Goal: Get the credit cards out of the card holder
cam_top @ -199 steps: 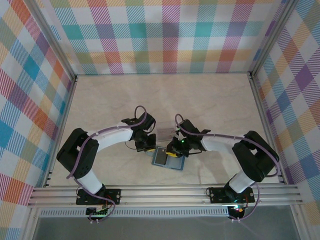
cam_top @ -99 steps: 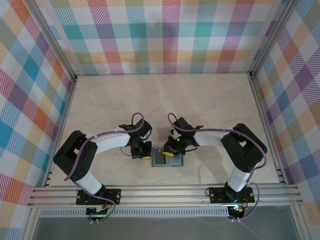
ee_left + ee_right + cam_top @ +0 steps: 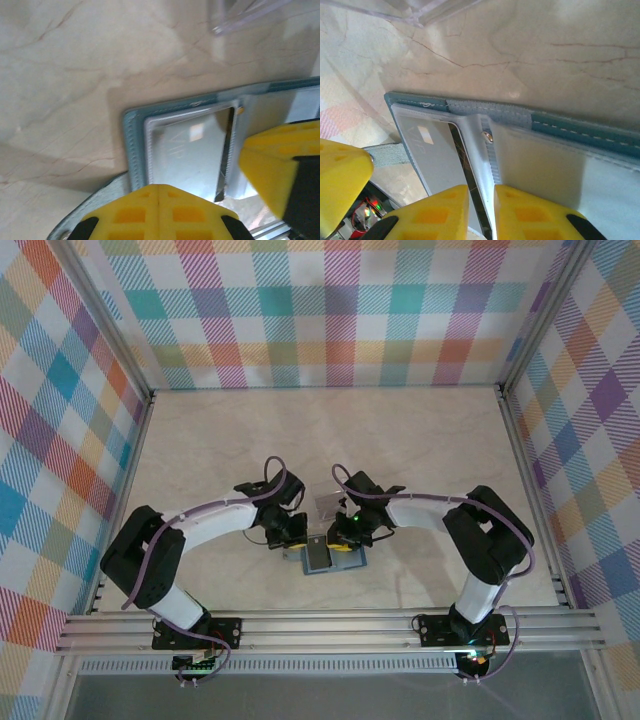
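Note:
The teal card holder [image 3: 322,558] lies open on the marble table between both grippers. In its left pocket sits a pale credit card [image 3: 190,155] with a small chip mark and faint lettering. A dark credit card shows as a thin sliver [image 3: 463,152] beside the centre fold. My left gripper [image 3: 157,187] is shut, its tips together over the holder's left edge by the pale card. My right gripper [image 3: 481,189] has its jaws part open over the grey inner pocket panel [image 3: 487,160] at the fold. In the top view the left gripper [image 3: 291,540] and right gripper [image 3: 344,540] flank the holder.
A pale, see-through flat piece [image 3: 328,505] lies on the table just behind the holder, also at the upper edge of both wrist views. Checked walls enclose the table. Aluminium rails [image 3: 330,630] run along the near edge.
Both grippers stayed close to the holder, which shifted slightly left and squared up. The right arm's elbow folded in toward the centre.

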Controlling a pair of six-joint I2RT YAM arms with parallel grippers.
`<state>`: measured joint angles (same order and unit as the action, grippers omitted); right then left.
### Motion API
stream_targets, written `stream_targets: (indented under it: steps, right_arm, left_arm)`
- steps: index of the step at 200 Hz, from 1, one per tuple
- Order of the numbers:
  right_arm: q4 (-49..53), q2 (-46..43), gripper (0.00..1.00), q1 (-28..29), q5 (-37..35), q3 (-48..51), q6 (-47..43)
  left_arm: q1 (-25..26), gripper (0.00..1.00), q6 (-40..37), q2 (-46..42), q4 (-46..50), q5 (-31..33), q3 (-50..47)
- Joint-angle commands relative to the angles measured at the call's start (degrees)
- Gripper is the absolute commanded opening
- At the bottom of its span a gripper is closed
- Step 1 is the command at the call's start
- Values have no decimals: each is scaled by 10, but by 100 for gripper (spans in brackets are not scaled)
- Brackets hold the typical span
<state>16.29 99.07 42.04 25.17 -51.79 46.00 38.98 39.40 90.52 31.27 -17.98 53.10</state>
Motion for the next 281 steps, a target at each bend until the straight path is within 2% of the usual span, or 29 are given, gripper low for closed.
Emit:
stream_targets:
  steps: [1,70,116,140,200,224,258,281]
  right_arm:
    - [17,3,22,6,14,-7,-23]
    - [14,34,21,16,25,-21,-27]
    - [20,36,13,21,21,-19,-27]
    - [25,25,5,20,4,-12,-23]
    - [95,-36,0,21,-87,2,-24]
    - [82,-41,2,20,-77,8,-23]
    - [33,-21,17,20,-32,13,-14]
    - [10,-6,21,20,-13,16,-6]
  left_arm:
    - [16,0,3,32,4,-12,13]
    - [22,0,-1,72,0,10,-6]
    - [23,0,-3,72,1,11,-7]
    - [23,0,-6,69,10,17,-3]
    - [23,0,-15,72,24,37,-9]
    - [23,0,-16,74,23,37,-7]
    - [24,0,-19,78,26,35,-1]
    - [25,0,-22,73,35,36,3]
